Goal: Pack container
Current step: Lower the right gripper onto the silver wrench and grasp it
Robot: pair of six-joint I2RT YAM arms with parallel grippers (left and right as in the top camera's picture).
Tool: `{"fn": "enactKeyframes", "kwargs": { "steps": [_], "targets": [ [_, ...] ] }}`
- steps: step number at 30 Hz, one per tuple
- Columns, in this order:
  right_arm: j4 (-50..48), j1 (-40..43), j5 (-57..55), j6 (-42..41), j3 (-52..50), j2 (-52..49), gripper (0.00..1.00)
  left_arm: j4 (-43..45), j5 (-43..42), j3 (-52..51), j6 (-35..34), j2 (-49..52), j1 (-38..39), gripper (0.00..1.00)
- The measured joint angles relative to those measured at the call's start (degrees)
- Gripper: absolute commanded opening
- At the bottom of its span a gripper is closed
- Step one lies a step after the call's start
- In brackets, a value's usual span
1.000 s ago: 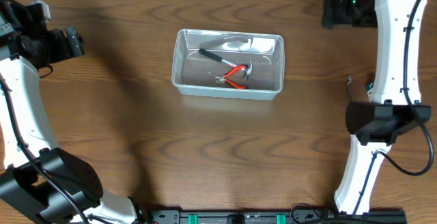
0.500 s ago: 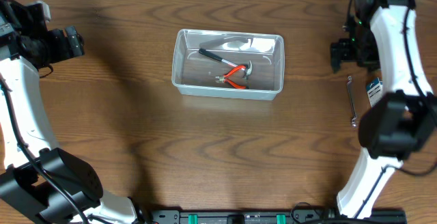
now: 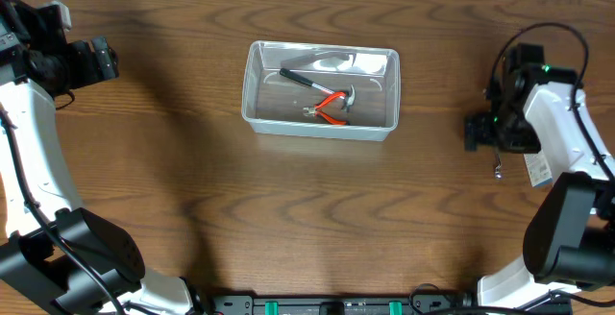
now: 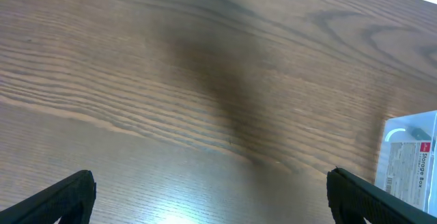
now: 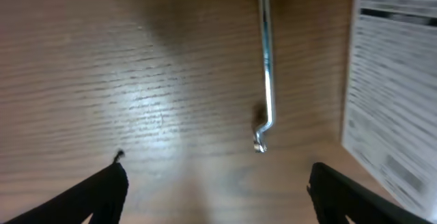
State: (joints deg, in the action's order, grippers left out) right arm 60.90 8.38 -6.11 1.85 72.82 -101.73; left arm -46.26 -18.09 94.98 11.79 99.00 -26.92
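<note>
Plainly, left end effector (image 4: 212, 200) and right end effector (image 5: 220, 193) gape wide over wood-grain table (image 3: 192, 181).

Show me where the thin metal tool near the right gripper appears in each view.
Overhead: the tool, far right, only its end showing.
Right wrist: top centre, running down to mid-picture.
Left wrist: not in it.
Shared landmark: the white box, just right of the tool in both views.
</note>
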Motion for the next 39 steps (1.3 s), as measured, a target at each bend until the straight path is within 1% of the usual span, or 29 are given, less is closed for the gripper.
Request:
{"fn": "enactKeyframes", "kwargs": {
  "steps": [9,12,22,26,32,36,39],
  "targets": [
    [-4.7,3.1,0.3,2.4,-1.6,0.0,0.79,0.0,0.0,0.0,0.0,0.0,0.0,0.98],
    [-6.2,3.8,1.2,4.0,-1.6,0.0,0.79,0.0,0.0,0.0,0.0,0.0,0.0,0.98],
    [-8.8,4.2,2.1,8.1,-1.6,-0.1,0.76,0.0,0.0,0.0,0.0,0.0,0.0,0.98],
    [-9.7,4.2,2.3,8.9,-1.6,-2.2,0.76,0.0,0.0,0.0,0.0,0.0,0.0,0.98],
    [-10.8,4.2,2.3,9.2,-1.6,-8.0,0.76,0.0,0.0,0.0,0.0,0.0,0.0,0.98],
    [-11.6,4.2,2.3,9.2,-1.6,-9.3,0.76,0.0,0.0,0.0,0.0,0.0,0.0,0.98],
    [-12.2,4.2,2.4,9.2,-1.6,-10.0,0.73,0.0,0.0,0.0,0.0,0.0,0.0,0.98]
  ]
}}
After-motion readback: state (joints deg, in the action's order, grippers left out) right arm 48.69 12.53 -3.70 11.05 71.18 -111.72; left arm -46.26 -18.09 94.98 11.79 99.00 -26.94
